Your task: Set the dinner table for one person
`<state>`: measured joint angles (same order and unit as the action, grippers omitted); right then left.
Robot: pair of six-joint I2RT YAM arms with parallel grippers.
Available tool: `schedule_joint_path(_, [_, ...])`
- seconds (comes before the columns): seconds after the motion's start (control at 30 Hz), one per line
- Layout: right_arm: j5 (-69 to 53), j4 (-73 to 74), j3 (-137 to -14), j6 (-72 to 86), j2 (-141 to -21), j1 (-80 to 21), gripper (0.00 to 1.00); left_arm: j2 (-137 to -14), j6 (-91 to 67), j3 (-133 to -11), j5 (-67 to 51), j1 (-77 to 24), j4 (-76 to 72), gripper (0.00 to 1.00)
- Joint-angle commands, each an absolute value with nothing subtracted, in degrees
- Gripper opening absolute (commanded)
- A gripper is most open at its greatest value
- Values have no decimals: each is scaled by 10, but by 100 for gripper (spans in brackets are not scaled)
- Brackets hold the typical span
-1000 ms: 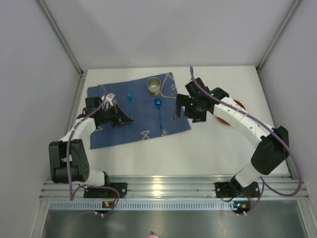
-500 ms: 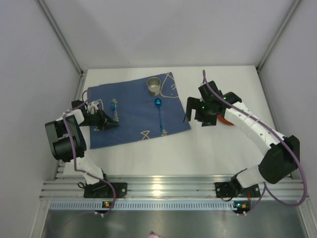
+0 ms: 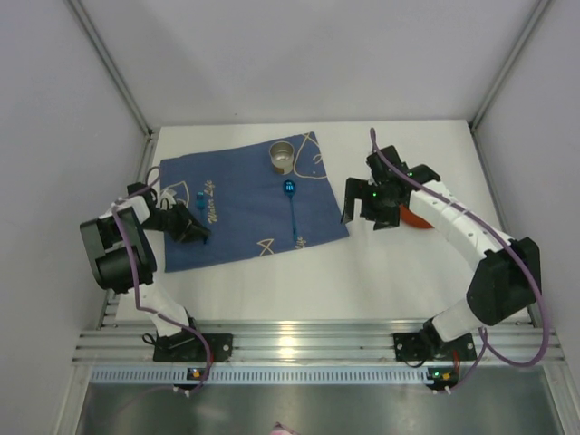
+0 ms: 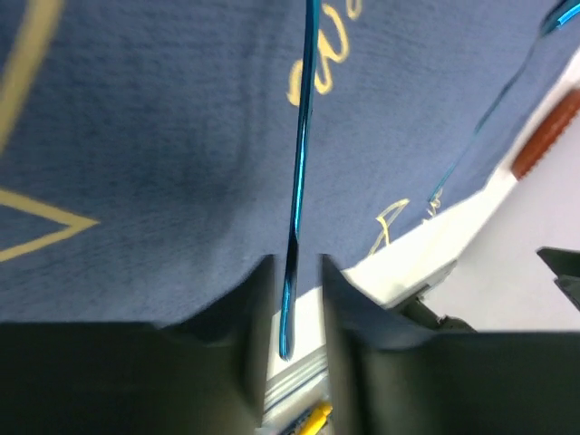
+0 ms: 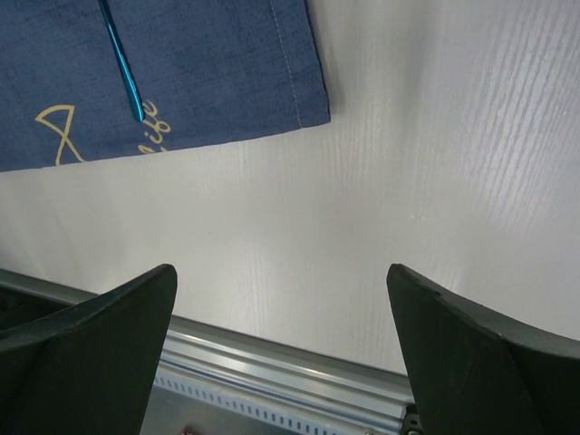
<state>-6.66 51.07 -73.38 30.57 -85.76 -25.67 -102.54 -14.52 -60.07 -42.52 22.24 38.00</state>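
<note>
Two arms: both were over the dinner table (image 3: pixel 299 272), the left at the blue cloth's (image 3: pixel 245 204) left side, the right just past its right edge.
Left gripper (image 4: pixel 294 267): jaws were a narrow gap apart, with the utensil's handle end between them and a sliver of space on either side, not clamped.
Slim blue utensil (image 4: pixel 299 163): lay on the cloth.
Right gripper (image 5: pixel 281 268): was spread wide, holding nothing, above bare tabletop near the cloth's corner.
Blue spoon (image 3: pixel 291 210): lay on the cloth's right half.
Metal cup (image 3: pixel 282 155): stood at the cloth's far edge.
Orange-red item (image 3: pixel 419 220): was partly hidden behind the right arm.
</note>
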Motion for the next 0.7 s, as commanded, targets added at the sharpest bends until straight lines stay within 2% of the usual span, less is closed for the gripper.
schedule_joint_path(0.0, [-76, 487, -751, 289, -867, -244, 100, -1026, -136, -624, -372, 224, 418, 36])
schedule_joint_path(0.1, [-74, 483, -750, 287, -873, -238, 100, -1009, -137, -634, -305, 225, 452, 52])
schedule_joint_path(0.2, [-65, 480, -746, 282, -880, -229, 100, -996, -134, -656, -243, 224, 486, 58])
schedule_joint_path(0.37, [-19, 482, -749, 268, -896, -190, 100, -960, -150, -687, -183, 224, 517, 59])
schedule_joint_path(0.47, [17, 488, -767, 258, -915, -150, 100, -917, -170, -688, -212, 223, 512, 59])
schedule_joint_path(0.57, [71, 503, -807, 247, -959, -125, 100, -870, -178, -671, -242, 218, 499, 64])
schedule_joint_path(0.67, [105, 512, -861, 236, -1033, -110, 100, -824, -186, -633, -248, 208, 485, 65])
